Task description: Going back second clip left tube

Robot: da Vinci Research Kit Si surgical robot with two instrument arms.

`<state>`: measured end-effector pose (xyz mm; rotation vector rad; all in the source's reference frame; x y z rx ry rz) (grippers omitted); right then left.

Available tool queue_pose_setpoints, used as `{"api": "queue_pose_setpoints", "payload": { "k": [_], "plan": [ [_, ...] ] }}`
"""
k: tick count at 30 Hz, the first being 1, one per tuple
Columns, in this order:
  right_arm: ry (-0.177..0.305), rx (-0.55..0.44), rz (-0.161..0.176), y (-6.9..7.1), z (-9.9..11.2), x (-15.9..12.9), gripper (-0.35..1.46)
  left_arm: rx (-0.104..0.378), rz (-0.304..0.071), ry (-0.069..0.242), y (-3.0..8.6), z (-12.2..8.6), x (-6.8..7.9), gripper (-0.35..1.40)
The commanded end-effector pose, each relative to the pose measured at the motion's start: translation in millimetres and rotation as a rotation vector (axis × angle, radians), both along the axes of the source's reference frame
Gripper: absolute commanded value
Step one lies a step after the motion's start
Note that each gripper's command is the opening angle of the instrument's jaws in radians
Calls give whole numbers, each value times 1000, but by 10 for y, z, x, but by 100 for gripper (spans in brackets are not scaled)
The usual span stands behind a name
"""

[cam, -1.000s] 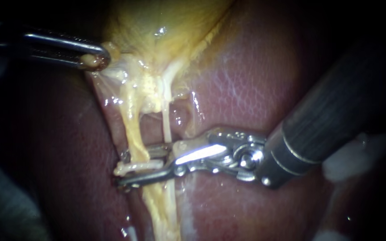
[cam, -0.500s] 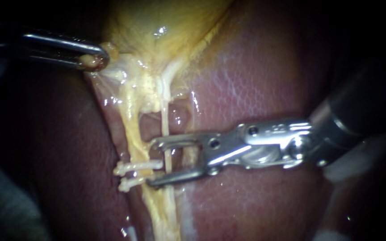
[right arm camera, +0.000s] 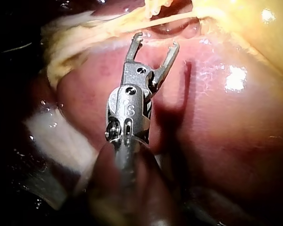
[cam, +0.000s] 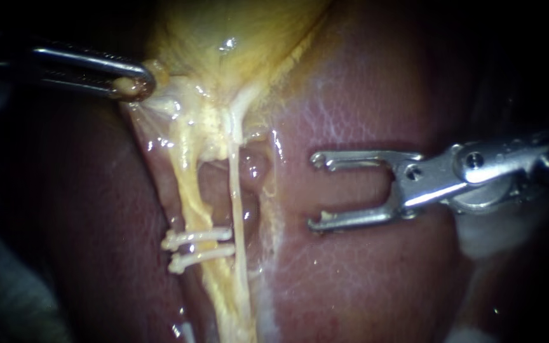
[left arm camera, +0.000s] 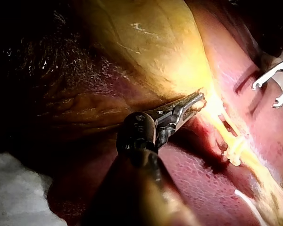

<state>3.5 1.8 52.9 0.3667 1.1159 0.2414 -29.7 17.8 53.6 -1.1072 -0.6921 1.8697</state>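
nearest: right instrument [cam: 314, 190], shaft in from the right, jaws spread wide and empty, poised over bare liver [cam: 363, 114], well apart from both tubes. same in right wrist view [right arm camera: 157, 40], open tips aimed at the tubes ahead, not touching them. further in: left tube [cam: 192, 203], yellow, with upper clip [cam: 196, 237] and lower clip [cam: 201, 255] across it, one just beside the other. thin pale right tube [cam: 236, 190] just beside it, bare where visible. farthest: left instrument [cam: 131, 82], shaft in from the left, jaws pressed together, pinching a nub of gallbladder [cam: 236, 38] tissue at its narrow end; left wrist view [left arm camera: 195, 100] agrees.
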Motion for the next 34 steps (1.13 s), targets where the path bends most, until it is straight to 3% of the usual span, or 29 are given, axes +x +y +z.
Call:
{"api": "queue_pose_setpoints", "payload": {
  "k": [1,4,11,22,34],
  "plan": [
    [2,0,-9,0,0,-2,49,0,0,0,0,1,0,-35],
    [9,0,-43,-1,0,-6,49,-2,-1,1,-2,4,-1,-35],
    [10,-24,-70,-2,-2,-12,50,-8,4,-1,-9,21,-8,-35],
    [17,-36,-82,-1,-5,-18,50,0,34,-15,-23,66,-44,-35],
    [27,-46,-97,-1,-10,-19,50,9,36,-14,-26,75,-46,-35]
  ]
}}
